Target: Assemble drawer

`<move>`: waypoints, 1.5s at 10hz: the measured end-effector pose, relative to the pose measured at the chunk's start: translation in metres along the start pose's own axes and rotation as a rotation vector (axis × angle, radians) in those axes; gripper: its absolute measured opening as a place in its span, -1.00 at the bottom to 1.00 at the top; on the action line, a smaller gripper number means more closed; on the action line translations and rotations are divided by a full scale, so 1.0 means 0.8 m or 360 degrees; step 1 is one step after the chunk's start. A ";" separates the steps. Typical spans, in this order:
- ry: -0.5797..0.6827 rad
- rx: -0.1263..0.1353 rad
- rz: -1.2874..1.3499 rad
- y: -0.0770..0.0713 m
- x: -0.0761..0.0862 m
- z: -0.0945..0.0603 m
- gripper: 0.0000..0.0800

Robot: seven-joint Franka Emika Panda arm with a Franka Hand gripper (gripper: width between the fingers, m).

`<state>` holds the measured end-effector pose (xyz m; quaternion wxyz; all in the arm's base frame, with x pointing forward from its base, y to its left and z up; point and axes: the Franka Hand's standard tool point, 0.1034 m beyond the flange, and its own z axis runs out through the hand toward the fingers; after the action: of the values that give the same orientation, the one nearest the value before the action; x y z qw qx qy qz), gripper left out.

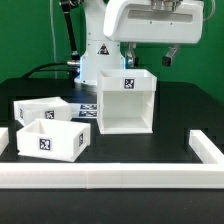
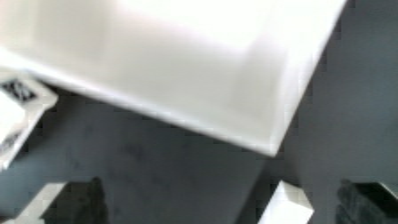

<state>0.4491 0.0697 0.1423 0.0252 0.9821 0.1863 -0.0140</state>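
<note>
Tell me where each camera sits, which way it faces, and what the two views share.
Exterior view: off the arm, facing across the table at the housing, two trays and rails; the arm and gripper show above the housing.
Wrist view: on the wrist, looking down on the housing and table; only the fingers show, apart.
Shared: housing, table, fingers.

Bright even light; wrist view blurred
</note>
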 end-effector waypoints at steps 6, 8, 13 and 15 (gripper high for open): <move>-0.0021 0.0049 0.0117 -0.008 -0.024 0.005 0.62; -0.0062 0.0094 0.0255 -0.023 -0.039 0.017 0.62; -0.0102 0.0101 0.0261 -0.037 -0.064 0.041 0.62; -0.0111 0.0106 0.0261 -0.038 -0.066 0.048 0.62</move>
<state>0.3883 0.0768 0.1042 0.0001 0.9932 0.1037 -0.0521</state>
